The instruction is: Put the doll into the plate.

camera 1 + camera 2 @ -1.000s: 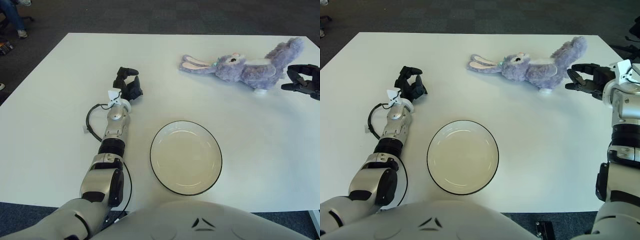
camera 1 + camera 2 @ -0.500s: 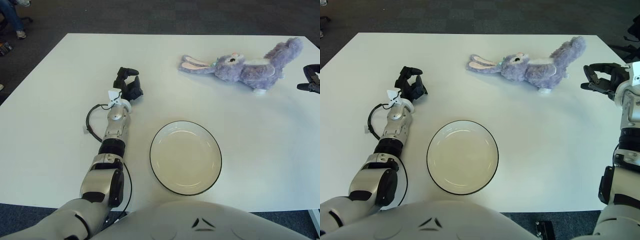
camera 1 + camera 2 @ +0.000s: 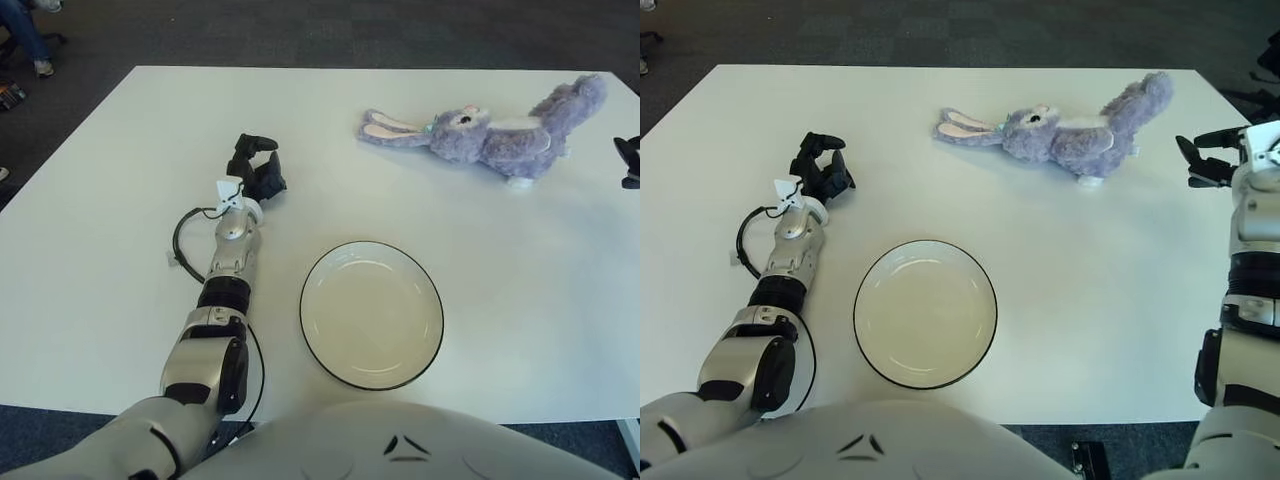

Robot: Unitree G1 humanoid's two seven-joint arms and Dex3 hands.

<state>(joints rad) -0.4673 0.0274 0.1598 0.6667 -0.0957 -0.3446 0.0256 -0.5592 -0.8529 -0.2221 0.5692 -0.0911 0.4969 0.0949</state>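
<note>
With its fingers apart, the right hand (image 3: 1208,160) is closing clear of the plush rabbit (image 3: 1065,135) lying to its left.

An office or lab-style room. A large white table (image 3: 120,200) with a plain, smooth top stands on dark grey carpet tiles (image 3: 300,30) of the commercial sort. At the far left edge of the room, a seated person's legs in blue jeans and pale shoes (image 3: 30,40) show beside what looks like the base of a chair.
</note>
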